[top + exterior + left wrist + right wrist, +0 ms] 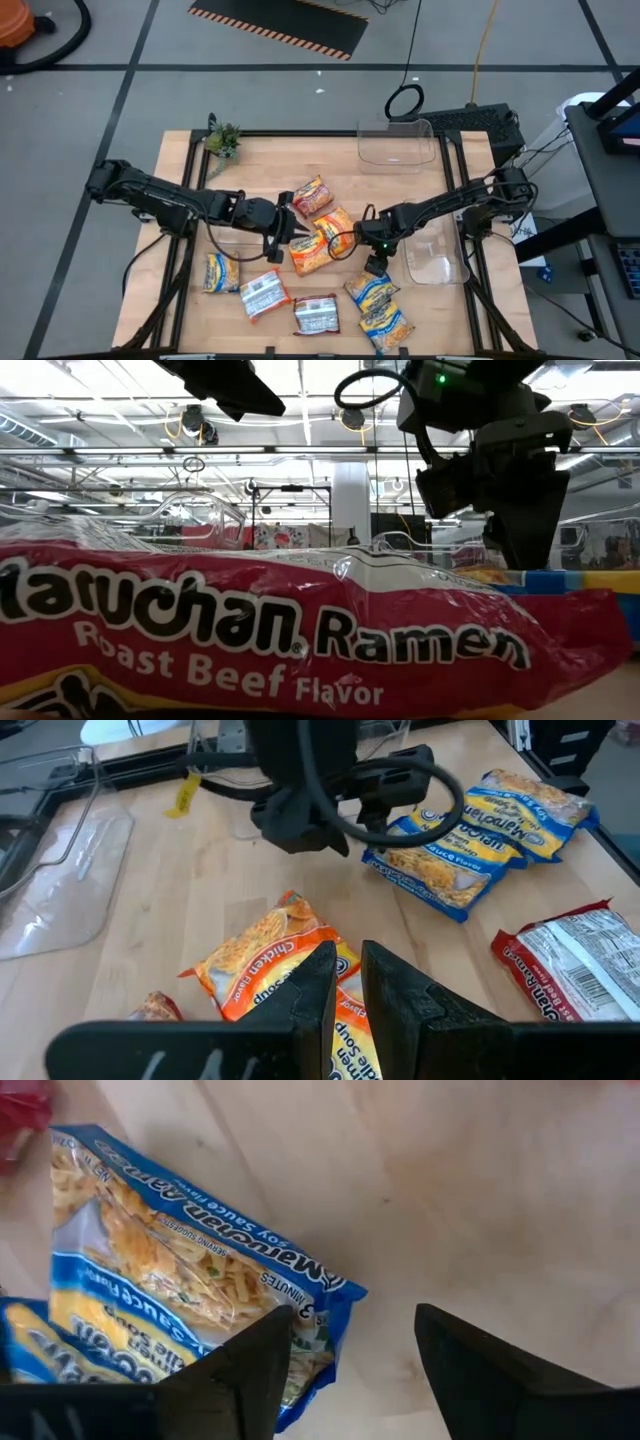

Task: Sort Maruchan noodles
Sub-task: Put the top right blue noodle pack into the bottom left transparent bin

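Observation:
Several Maruchan noodle packets lie flat on the wooden table. Three are orange [318, 228], two are silver-red [315, 313] and three are yellow-blue. My right gripper [375, 265] [352, 1318] is open and points down just over the end of one yellow-blue packet [370, 290] [170, 1270]. One finger [268, 1360] stands over that packet's corner, the other over bare wood. My left gripper [292, 232] [347, 965] is slightly open and hovers over the overlapping orange packets [262, 948]. The low view is filled by a red Roast Beef packet [300, 640].
A clear bin [395, 145] stands at the table's far edge and another [437, 258] at the right, beside my right arm. A small plant [222, 138] sits at the far left corner. One more yellow-blue packet [221, 272] lies near left.

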Available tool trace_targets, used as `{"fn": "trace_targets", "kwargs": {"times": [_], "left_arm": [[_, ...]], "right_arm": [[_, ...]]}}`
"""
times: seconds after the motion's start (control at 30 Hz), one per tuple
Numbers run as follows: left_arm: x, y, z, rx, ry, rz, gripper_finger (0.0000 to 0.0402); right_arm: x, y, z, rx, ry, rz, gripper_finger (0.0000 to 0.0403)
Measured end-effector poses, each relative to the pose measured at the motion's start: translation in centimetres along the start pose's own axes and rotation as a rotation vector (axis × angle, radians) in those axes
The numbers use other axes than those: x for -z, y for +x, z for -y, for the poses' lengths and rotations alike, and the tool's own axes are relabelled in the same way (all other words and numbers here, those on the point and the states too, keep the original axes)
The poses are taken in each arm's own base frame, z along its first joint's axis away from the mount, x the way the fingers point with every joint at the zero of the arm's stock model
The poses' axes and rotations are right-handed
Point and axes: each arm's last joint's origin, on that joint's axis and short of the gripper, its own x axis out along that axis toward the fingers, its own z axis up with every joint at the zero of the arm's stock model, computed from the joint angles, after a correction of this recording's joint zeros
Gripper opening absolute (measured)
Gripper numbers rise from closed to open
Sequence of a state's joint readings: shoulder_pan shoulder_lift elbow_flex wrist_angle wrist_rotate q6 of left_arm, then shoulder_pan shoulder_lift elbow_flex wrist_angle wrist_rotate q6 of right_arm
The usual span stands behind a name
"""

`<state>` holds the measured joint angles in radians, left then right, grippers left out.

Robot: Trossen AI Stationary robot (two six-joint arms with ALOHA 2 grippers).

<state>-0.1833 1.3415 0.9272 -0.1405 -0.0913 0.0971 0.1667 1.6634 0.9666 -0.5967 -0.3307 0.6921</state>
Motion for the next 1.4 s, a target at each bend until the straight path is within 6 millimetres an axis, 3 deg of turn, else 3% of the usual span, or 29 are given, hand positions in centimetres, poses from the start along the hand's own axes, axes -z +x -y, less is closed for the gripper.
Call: {"fn": "trace_targets", "kwargs": {"times": [0.3,0.67,0.87,1.0,1.23,1.4], "left_arm": [[0.0,0.0,0.0,-0.001,0.004,0.0,0.0058],[0.2,0.0,0.1,0.004,-0.003,-0.022,0.0058],[0.2,-0.1,0.7,0.02,-0.024,-0.019,0.0058],[0.1,-0.1,1.2,0.036,-0.035,-0.017,0.0058],[-0.1,-0.2,1.4,0.04,-0.082,0.0,0.0058],[0.0,1.0,1.6,0.035,-0.105,0.018,0.0058]], "right_arm": [[-0.3,0.1,-0.1,-0.032,-0.008,0.022,0.0188],[-1.1,0.0,-0.7,-0.07,-0.055,0.114,0.0015],[-1.7,-0.3,-1.0,-0.065,-0.103,0.218,0.0004],[-1.7,-1.7,-1.0,-0.01,-0.111,0.328,0.0001],[-0.6,-5.7,-1.7,0.05,-0.151,0.563,0.0],[0.1,-8.2,-1.9,0.09,-0.144,0.725,0.0]]}}
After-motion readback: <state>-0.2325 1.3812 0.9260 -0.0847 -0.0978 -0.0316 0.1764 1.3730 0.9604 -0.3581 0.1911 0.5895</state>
